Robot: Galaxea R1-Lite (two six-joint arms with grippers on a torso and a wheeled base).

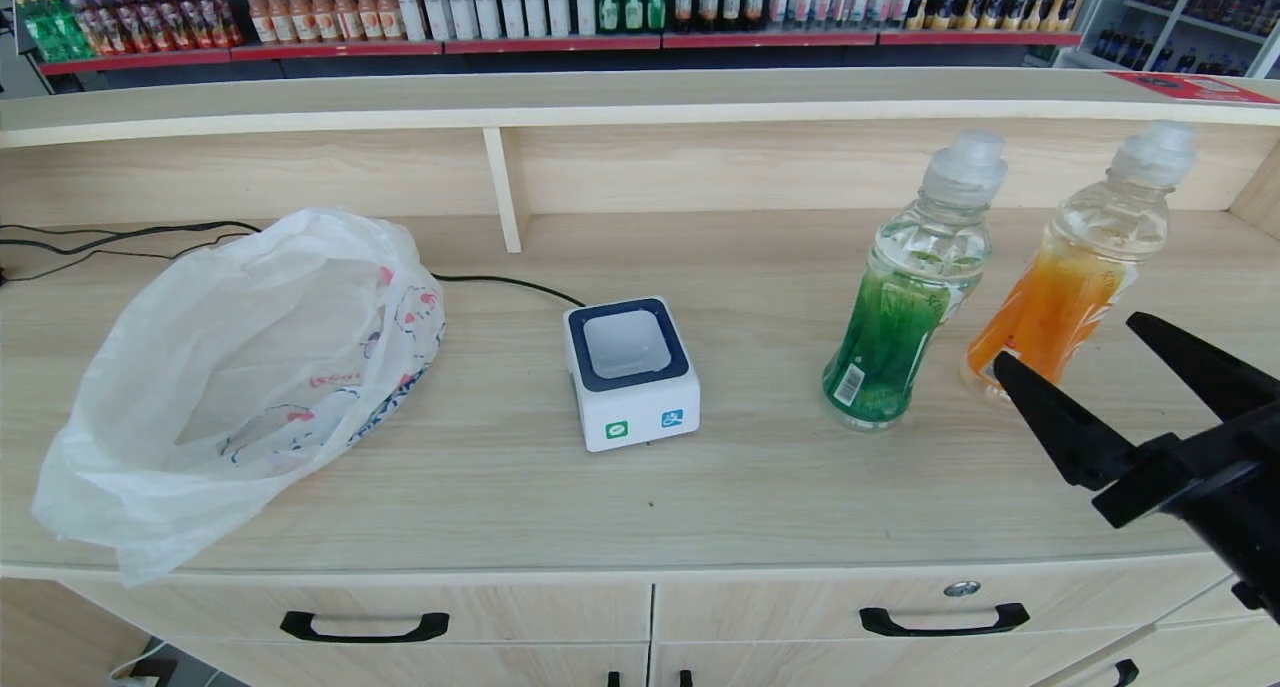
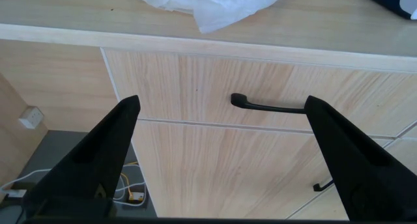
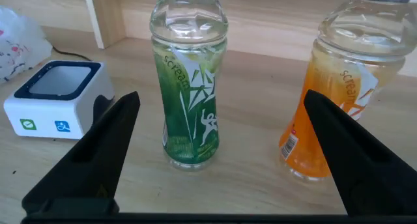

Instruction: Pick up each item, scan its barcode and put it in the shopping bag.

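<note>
The white plastic shopping bag (image 1: 240,387) lay slumped at the left end of the wooden counter (image 1: 700,497). Its mouth gaped open, and one corner hung over the near edge. A small white scanner (image 1: 630,372) sat in the middle of the counter, with a dark blue frame around the window on its top. A black cable (image 1: 500,282) ran from behind it toward the far left, passing behind the bag.

To the right of the scanner stood the green bottle (image 1: 905,297), upright, with a barcode low on its label facing near and left. The orange bottle (image 1: 1075,267) stood upright just to its right and a little farther back. The two were close together but not touching. Both had clear caps.

The right gripper (image 1: 1068,341) hung over the near right part of the counter. Its two black fingers were spread wide and had hold of nothing. They pointed toward the bottles, and in the right wrist view both bottles stood beyond the tips, apart from them.

The left gripper (image 2: 223,100) was low, in front of the counter's drawers and below its near edge. Its fingers were also spread wide with nothing between them. It faced a drawer front with a black handle (image 2: 267,107), and the bag's overhanging corner showed above.

Rows of drink bottles (image 1: 600,2) lined a red shelf at the far side of the room.
</note>
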